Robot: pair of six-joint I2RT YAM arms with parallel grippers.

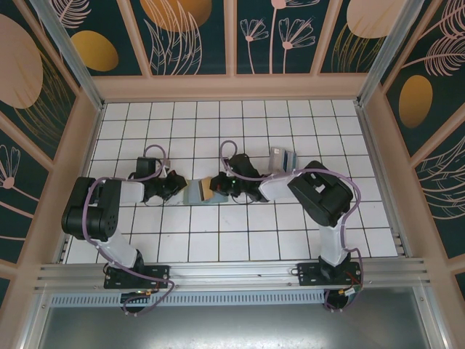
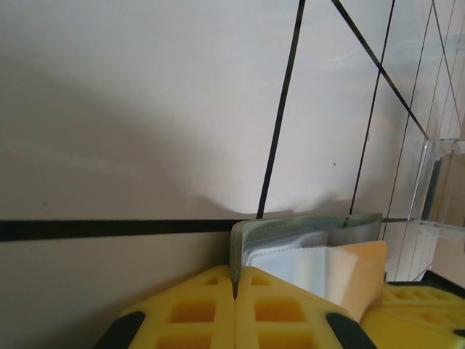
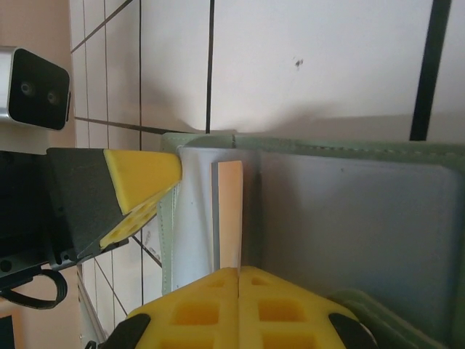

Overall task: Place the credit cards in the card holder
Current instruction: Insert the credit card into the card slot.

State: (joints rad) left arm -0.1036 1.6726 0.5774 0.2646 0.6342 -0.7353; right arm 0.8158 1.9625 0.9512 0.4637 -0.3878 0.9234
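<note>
The sage-green card holder (image 1: 194,192) lies open on the tiles between my two grippers. My left gripper (image 1: 176,187) is shut on the holder's left edge, and the left wrist view shows the green cover (image 2: 251,243) pinched between the yellow fingers (image 2: 196,309). Coming from the right, my right gripper (image 1: 218,186) is shut on a thin card (image 3: 231,211). The card looks pale orange with a grey edge and stands on edge in the holder's grey inner pockets (image 3: 349,218). More teal credit cards (image 1: 285,158) stand in a clear tray behind the right arm.
The clear plastic tray (image 2: 436,182) stands a tile or two to the right of the holder. The left gripper's yellow finger (image 3: 138,182) and its wrist camera (image 3: 33,87) sit close beside the card. Wooden walls (image 1: 232,87) enclose the white tiled floor.
</note>
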